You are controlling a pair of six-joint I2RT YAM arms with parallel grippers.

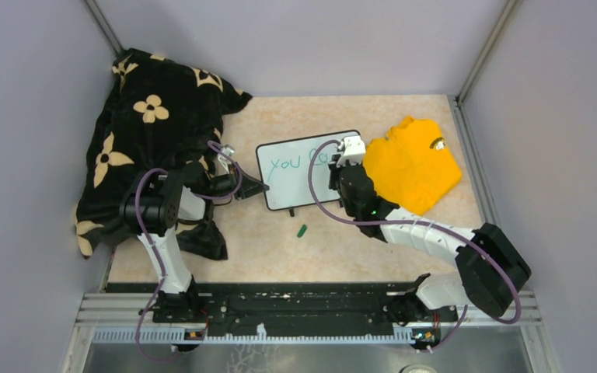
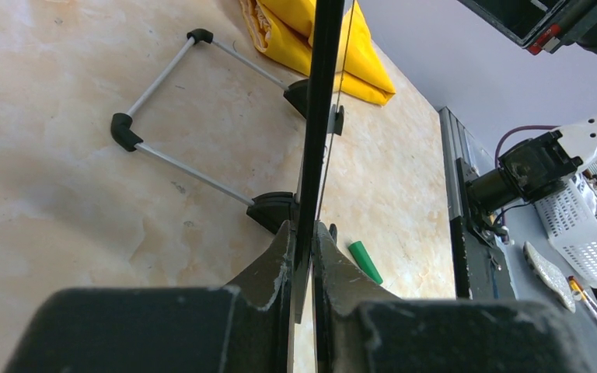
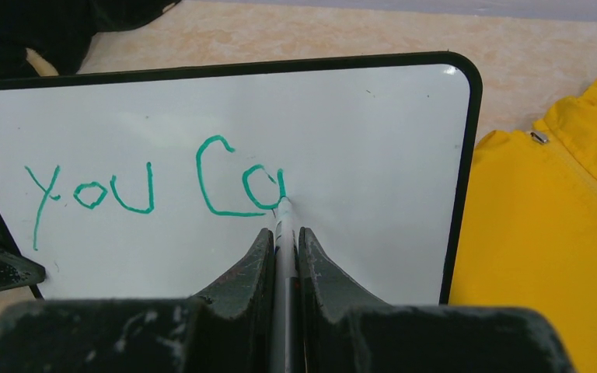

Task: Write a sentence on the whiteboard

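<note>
My left tool (image 2: 303, 252) is pressed together on the black frame of the whiteboard (image 1: 299, 167), pinching its left edge. In the left wrist view that edge runs as a thin dark line straight up from between my fingers. The board stands tilted on the counter (image 1: 342, 256), near the middle of the top view. It is propped from behind by a wire stand (image 2: 179, 159) with black corner pieces, which rests on the counter at the upper left of the left wrist view.

My right tool (image 3: 284, 237) is closed on a marker (image 3: 284, 221) and grips its barrel between both fingers, with the tip pointing away from the wrist camera. The tip touches the white surface at the lower right of the last letter. Green handwriting on the board reads "you Ca", running from the left side to just past the middle in the right wrist view. The right part of the board is bare.

A small green marker cap (image 1: 301, 231) lies on the counter just below the board's lower edge in the top view, apart from both tools. A yellow zippered garment (image 1: 413, 163) lies folded at the right, just beside the board's right edge; I cannot tell whether they touch. A black cloth (image 1: 148, 116) with cream flower shapes is heaped at the upper left of the top view, spreading under and behind my left arm.
</note>
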